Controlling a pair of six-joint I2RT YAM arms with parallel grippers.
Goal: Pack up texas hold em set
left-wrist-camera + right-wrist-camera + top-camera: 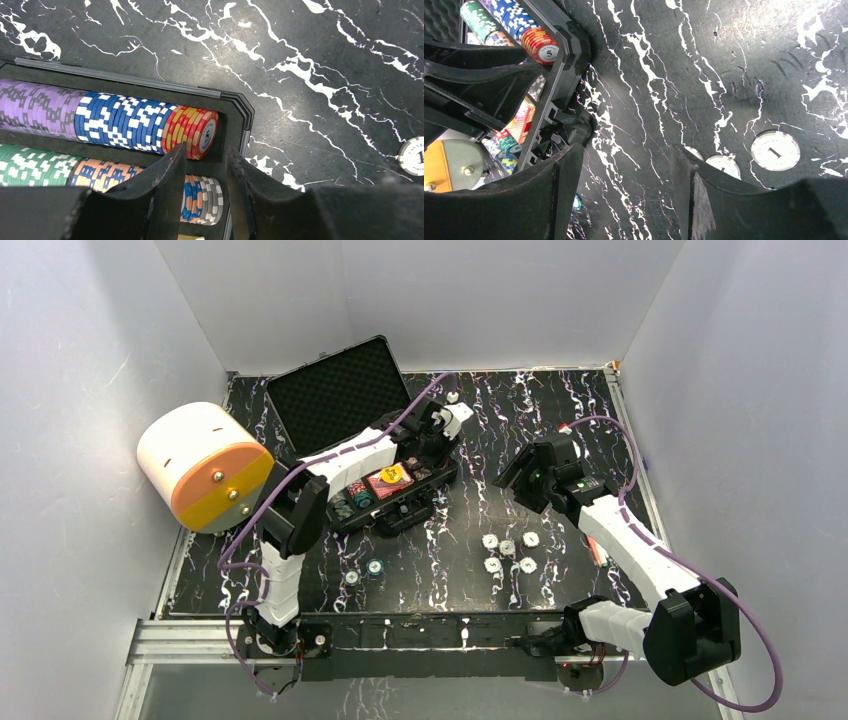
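**Op:** Where's my L arm?

**Spotter:** Your L arm goes up from its base. The elbow is bent by the near-left corner of the case. The forearm slants across the open case to its far-right end, wrist tipped down. L fingers hang over the end of the chip rows. On the wrist cam the gap btw them is narrow and nothing's gripped. The red-yellow "5" chip sits just past the tips.

**Op:** And the R?

**Spotter:** Your R arm has its elbow jutting out at the near-right corner of the worktop, forearm running up and left. R fingers hover over bare worktop btw the case and the loose white chips. They're spread wide and empty.

**Op:** Where's the set?

**Spotter:** The case lies open, far-left of centre, lid swung toward the far-left w/ foam showing. The base holds purple, blue, green and orange-blue chips in rows. The yellow button lies on top, mid-base. Five white chips sit in a loose cluster near-right of the case. Two more chips lie near its front edge. All seven are on the worktop, apart from the case.
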